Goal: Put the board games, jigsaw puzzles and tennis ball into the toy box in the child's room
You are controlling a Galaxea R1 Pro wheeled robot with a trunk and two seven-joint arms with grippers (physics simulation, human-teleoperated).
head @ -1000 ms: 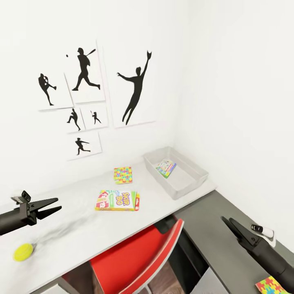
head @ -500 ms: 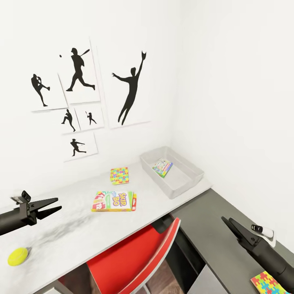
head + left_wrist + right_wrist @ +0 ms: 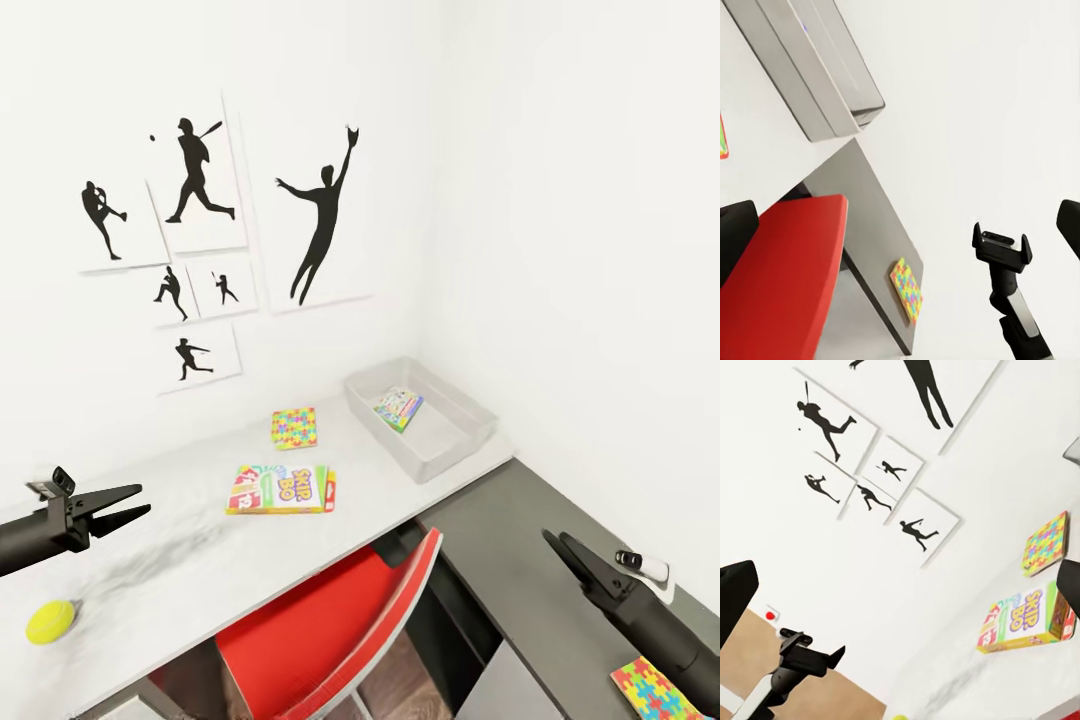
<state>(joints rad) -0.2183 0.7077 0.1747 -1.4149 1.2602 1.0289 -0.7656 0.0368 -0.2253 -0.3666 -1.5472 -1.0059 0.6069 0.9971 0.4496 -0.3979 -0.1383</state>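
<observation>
Head view: pale grey table (image 3: 180, 570) along the white wall, baseball silhouette pictures (image 3: 220, 240) above it. Toy box (image 3: 470, 420) sits at the far end by the corner, one board game (image 3: 400, 409) already lying inside it.

On the table top: Skip-Bo board game (image 3: 281, 489) flat near the middle; jigsaw puzzle (image 3: 295, 428) beyond it, toward the wall, apart from the box. Tennis ball (image 3: 51, 621) rests on the near end, below my left gripper (image 3: 132, 504).

Second jigsaw puzzle (image 3: 655, 688) lies on the lower dark grey side section, just beside my right arm. Red chair (image 3: 330, 630) tucked under the table edge.

Left gripper: fingers spread apart, holding nothing, hovering above the table. Right gripper (image 3: 556, 543): fingers spread apart, empty.
</observation>
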